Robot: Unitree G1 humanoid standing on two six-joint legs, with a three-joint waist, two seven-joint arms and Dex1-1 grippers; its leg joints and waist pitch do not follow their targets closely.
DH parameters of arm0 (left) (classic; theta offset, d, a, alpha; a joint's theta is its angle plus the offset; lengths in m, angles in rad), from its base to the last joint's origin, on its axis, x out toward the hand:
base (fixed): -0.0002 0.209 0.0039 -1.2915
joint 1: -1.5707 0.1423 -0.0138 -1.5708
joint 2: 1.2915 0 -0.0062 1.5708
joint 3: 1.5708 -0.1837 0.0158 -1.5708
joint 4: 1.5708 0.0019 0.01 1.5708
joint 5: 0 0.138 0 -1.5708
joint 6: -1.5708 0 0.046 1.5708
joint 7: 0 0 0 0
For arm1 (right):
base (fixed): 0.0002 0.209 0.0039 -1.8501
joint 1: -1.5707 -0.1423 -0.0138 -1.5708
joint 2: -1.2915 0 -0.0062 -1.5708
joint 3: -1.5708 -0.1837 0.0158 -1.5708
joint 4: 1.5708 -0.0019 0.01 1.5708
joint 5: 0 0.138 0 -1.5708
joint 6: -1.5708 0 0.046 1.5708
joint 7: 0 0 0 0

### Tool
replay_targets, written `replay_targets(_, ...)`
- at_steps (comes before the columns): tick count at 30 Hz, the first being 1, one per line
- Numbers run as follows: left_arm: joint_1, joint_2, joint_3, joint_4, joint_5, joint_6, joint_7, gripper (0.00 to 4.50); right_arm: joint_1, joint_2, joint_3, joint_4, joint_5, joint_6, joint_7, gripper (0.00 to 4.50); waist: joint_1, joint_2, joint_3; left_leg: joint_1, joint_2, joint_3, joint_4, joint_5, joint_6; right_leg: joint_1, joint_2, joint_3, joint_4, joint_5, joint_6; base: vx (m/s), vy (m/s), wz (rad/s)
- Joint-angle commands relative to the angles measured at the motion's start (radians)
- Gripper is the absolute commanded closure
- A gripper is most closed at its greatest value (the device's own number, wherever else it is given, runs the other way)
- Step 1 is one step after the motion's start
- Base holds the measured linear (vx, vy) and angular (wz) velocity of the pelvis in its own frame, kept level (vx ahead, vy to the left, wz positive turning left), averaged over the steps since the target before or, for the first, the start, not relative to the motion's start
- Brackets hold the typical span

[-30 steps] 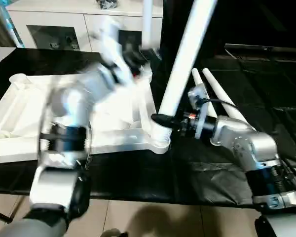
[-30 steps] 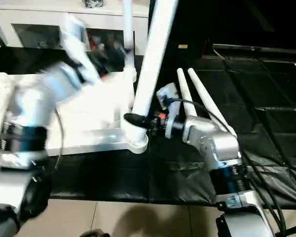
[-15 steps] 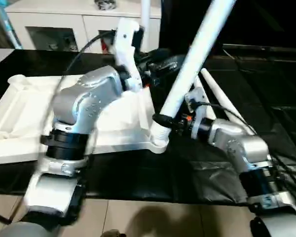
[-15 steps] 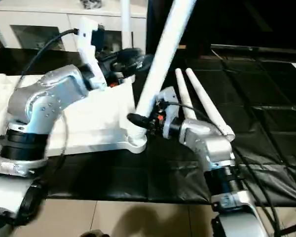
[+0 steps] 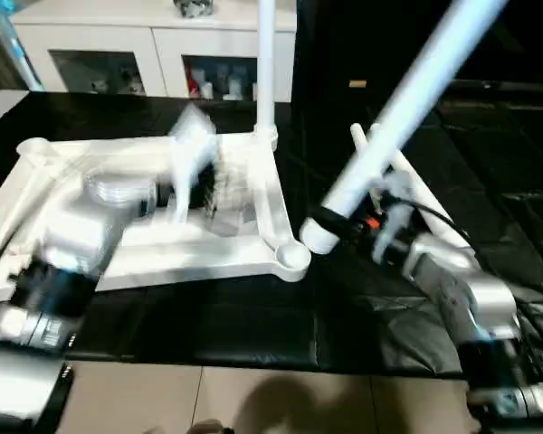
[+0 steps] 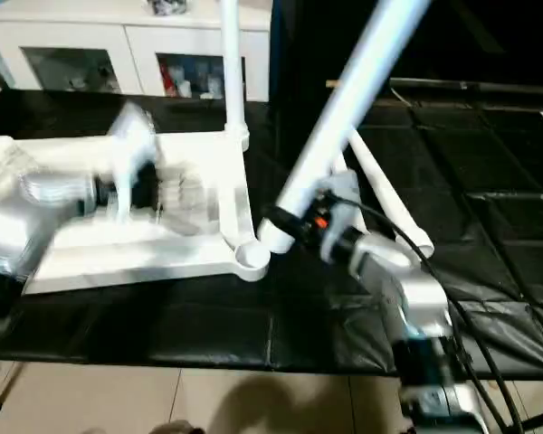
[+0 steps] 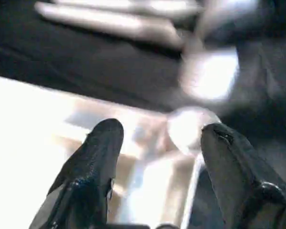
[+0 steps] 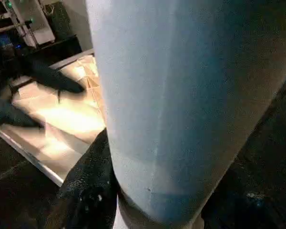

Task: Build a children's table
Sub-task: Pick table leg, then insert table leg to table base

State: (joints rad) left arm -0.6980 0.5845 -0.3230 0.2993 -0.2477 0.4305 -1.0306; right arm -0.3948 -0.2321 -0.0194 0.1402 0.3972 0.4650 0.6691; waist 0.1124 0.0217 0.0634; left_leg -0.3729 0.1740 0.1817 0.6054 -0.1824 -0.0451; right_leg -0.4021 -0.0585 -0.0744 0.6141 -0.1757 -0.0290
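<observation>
While the upturned tabletop (image 5: 163, 203) lies flat on the black mat (image 5: 253, 316), its long axis running left to right and its near right corner socket (image 5: 293, 258) standing empty, open mat remains along the near edge and to the right. One leg (image 5: 265, 68) stands upright in the far right corner. The right gripper (image 5: 330, 220) clamps the held leg (image 5: 403, 117) near its thick end, just beside the empty socket; this leg slants up and to the right. Two spare legs (image 6: 389, 203) lie behind it. The left gripper (image 7: 157, 143) hovers over the ribbed underside, fingers spread and empty.
</observation>
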Motion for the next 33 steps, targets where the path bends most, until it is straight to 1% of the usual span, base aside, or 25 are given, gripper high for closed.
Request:
replay_targets(1,0.001,0.011,-0.045,0.058,0.058,-0.054,-0.038,1.49,0.026,0.011,-0.002,-0.048,0.005,-0.010,-0.015,2.59,-0.004,0.020,-0.074,0.022,0.053,-0.028,-0.076,-0.229,-0.035,0.050,-0.089,0.056,-0.081,-0.267,-0.148,0.000,0.000,0.00)
replay_targets(2,0.001,0.011,-0.045,0.058,0.058,-0.054,-0.038,1.49,0.026,0.011,-0.002,-0.048,0.005,-0.010,-0.015,2.59,-0.006,0.017,-0.074,0.021,0.051,-0.028,-0.076,-0.230,-0.036,0.052,-0.089,0.056,-0.081,-0.270,-0.146,0.000,0.000,0.00)
replay_targets(3,-0.003,0.006,-0.075,0.123,0.094,-0.099,-0.048,1.49,0.047,0.013,0.004,-0.076,0.006,-0.002,-0.020,2.59,-0.005,0.028,-0.078,0.021,0.052,-0.031,-0.074,-0.227,-0.040,0.053,-0.092,0.056,-0.076,-0.264,-0.152,0.000,0.000,0.00)
replay_targets(4,-0.005,0.003,-0.084,0.145,0.105,-0.114,-0.050,1.49,0.053,0.013,0.006,-0.084,0.007,0.000,-0.022,2.59,-0.008,0.027,-0.076,0.021,0.051,-0.029,-0.074,-0.231,-0.037,0.052,-0.089,0.057,-0.083,-0.263,-0.145,0.000,0.000,0.00)
replay_targets(5,-0.007,0.000,-0.087,0.162,0.110,-0.126,-0.060,1.66,0.058,0.013,0.007,-0.093,0.009,0.004,-0.025,2.59,-0.008,0.023,-0.077,0.019,0.049,-0.029,-0.074,-0.225,-0.035,0.055,-0.088,0.057,-0.081,-0.255,-0.144,0.000,0.000,0.00)
replay_targets(6,-0.009,-0.003,-0.087,0.174,0.113,-0.134,-0.069,1.66,0.061,0.013,0.007,-0.099,0.010,0.007,-0.027,2.59,-0.008,0.026,-0.080,0.018,0.049,-0.029,-0.072,-0.205,-0.031,0.057,-0.090,0.057,-0.078,-0.236,-0.146,0.000,0.000,0.00)
replay_targets(7,-0.007,-0.004,-0.093,0.192,0.119,-0.149,-0.088,1.66,0.067,0.011,0.011,-0.107,0.009,0.009,-0.029,2.59,-0.008,0.034,-0.080,0.018,0.049,-0.029,-0.071,-0.201,-0.029,0.055,-0.091,0.057,-0.077,-0.230,-0.155,0.000,0.000,0.00)
replay_targets(8,-0.007,-0.004,-0.093,0.192,0.119,-0.149,-0.088,1.77,0.067,0.011,0.011,-0.107,0.009,0.009,-0.029,2.59,-0.009,0.032,-0.080,0.016,0.049,-0.029,-0.071,-0.198,-0.026,0.056,-0.090,0.056,-0.078,-0.230,-0.157,0.000,0.000,0.00)
replay_targets(9,-0.008,-0.005,-0.107,0.221,0.135,-0.178,-0.112,1.95,0.072,0.007,0.015,-0.114,0.005,0.009,-0.030,2.59,-0.012,0.034,-0.080,0.015,0.049,-0.029,-0.071,-0.200,-0.024,0.058,-0.090,0.056,-0.077,-0.226,-0.163,0.000,0.000,0.00)
replay_targets(10,-0.010,-0.007,-0.115,0.245,0.147,-0.199,-0.125,1.95,0.076,0.006,0.016,-0.119,0.003,0.011,-0.031,2.59,-0.012,0.034,-0.080,0.015,0.049,-0.030,-0.071,-0.196,-0.020,0.058,-0.089,0.056,-0.079,-0.227,-0.162,0.000,0.000,0.00)
replay_targets(11,-0.011,-0.010,-0.121,0.262,0.154,-0.215,-0.132,2.07,0.079,0.005,0.015,-0.123,0.002,0.013,-0.032,2.59,-0.014,0.034,-0.080,0.014,0.048,-0.029,-0.071,-0.193,-0.017,0.058,-0.089,0.056,-0.079,-0.228,-0.160,0.000,0.000,0.00)
replay_targets(12,-0.013,-0.012,-0.124,0.273,0.159,-0.225,-0.137,2.13,0.081,0.004,0.015,-0.127,0.002,0.016,-0.031,2.59,-0.015,0.037,-0.080,0.015,0.048,-0.029,-0.071,-0.192,-0.013,0.057,-0.089,0.056,-0.080,-0.234,-0.156,0.000,0.000,0.00)
replay_targets(14,-0.021,-0.023,-0.123,0.304,0.166,-0.244,-0.138,2.20,0.087,0.001,0.018,-0.136,0.000,0.019,-0.030,2.59,-0.017,0.036,-0.081,0.015,0.049,-0.028,-0.070,-0.194,-0.014,0.058,-0.090,0.056,-0.080,-0.242,-0.159,0.000,0.000,0.00)
replay_targets(15,-0.028,-0.031,-0.121,0.330,0.173,-0.261,-0.141,2.43,0.090,-0.001,0.020,-0.143,-0.001,0.022,-0.031,2.59,-0.018,0.038,-0.081,0.015,0.049,-0.029,-0.070,-0.195,-0.012,0.058,-0.091,0.055,-0.082,-0.252,-0.160,0.000,0.000,0.00)
replay_targets(18,-0.041,-0.042,-0.120,0.381,0.191,-0.291,-0.147,2.59,0.095,-0.007,0.026,-0.150,-0.005,0.027,-0.031,2.59,-0.021,0.037,-0.081,0.016,0.050,-0.029,-0.071,-0.199,-0.010,0.057,-0.091,0.055,-0.083,-0.263,-0.157,0.000,0.000,0.00)
replay_targets(21,-0.042,-0.047,-0.116,0.394,0.192,-0.299,-0.153,2.91,0.096,-0.011,0.029,-0.154,-0.007,0.029,-0.030,2.59,-0.021,0.037,-0.081,0.016,0.051,-0.029,-0.071,-0.198,-0.009,0.057,-0.092,0.056,-0.082,-0.257,-0.161,0.000,0.000,0.00)
replay_targets(23,-0.047,-0.058,-0.107,0.420,0.195,-0.316,-0.162,2.96,0.097,-0.015,0.030,-0.156,-0.007,0.030,-0.031,2.59,-0.022,0.037,-0.081,0.014,0.050,-0.029,-0.070,-0.194,-0.007,0.057,-0.092,0.056,-0.082,-0.250,-0.165,0.000,0.000,0.00)
replay_targets(24,-0.047,-0.060,-0.105,0.423,0.196,-0.319,-0.163,3.15,0.097,-0.015,0.031,-0.156,-0.006,0.031,-0.031,2.59,-0.022,0.034,-0.081,0.015,0.050,-0.028,-0.070,-0.192,-0.004,0.057,-0.092,0.056,-0.083,-0.251,-0.167,0.000,0.000,0.00)
replay_targets(25,-0.048,-0.062,-0.103,0.429,0.198,-0.323,-0.165,3.15,0.096,-0.016,0.031,-0.156,-0.006,0.031,-0.031,2.59,-0.022,0.035,-0.081,0.015,0.051,-0.028,-0.070,-0.191,-0.004,0.057,-0.092,0.056,-0.082,-0.249,-0.168,0.000,0.000,0.00)
replay_targets(27,-0.047,-0.066,-0.101,0.442,0.205,-0.340,-0.170,3.37,0.097,-0.020,0.036,-0.157,-0.009,0.030,-0.030,2.59,-0.021,0.034,-0.080,0.014,0.050,-0.028,-0.070,-0.193,-0.003,0.057,-0.094,0.056,-0.084,-0.256,-0.167,0.000,0.000,0.00)
replay_targets(29,-0.047,-0.070,-0.097,0.453,0.206,-0.348,-0.172,3.47,0.097,-0.021,0.038,-0.157,-0.009,0.029,-0.029,2.59,-0.021,0.034,-0.081,0.015,0.052,-0.028,-0.070,-0.193,-0.003,0.056,-0.093,0.057,-0.083,-0.255,-0.168,0.000,0.000,0.00)
replay_targets(30,-0.048,-0.074,-0.090,0.461,0.203,-0.349,-0.173,3.68,0.097,-0.021,0.039,-0.158,-0.008,0.029,-0.029,2.59,-0.021,0.034,-0.080,0.016,0.051,-0.027,-0.070,-0.197,-0.002,0.057,-0.094,0.056,-0.085,-0.267,-0.166,0.000,0.000,0.00)
replay_targets(31,-0.048,-0.074,-0.089,0.467,0.205,-0.354,-0.174,3.68,0.098,-0.021,0.040,-0.158,-0.008,0.028,-0.029,2.59,-0.021,0.034,-0.080,0.015,0.051,-0.028,-0.070,-0.195,-0.001,0.057,-0.094,0.056,-0.084,-0.268,-0.165,0.000,0.000,0.00)
replay_targets(33,-0.049,-0.075,-0.085,0.480,0.209,-0.365,-0.177,3.87,0.098,-0.022,0.042,-0.158,-0.010,0.027,-0.029,2.59,-0.021,0.033,-0.080,0.015,0.051,-0.028,-0.070,-0.193,-0.001,0.057,-0.094,0.057,-0.084,-0.266,-0.164,0.000,0.000,0.00)
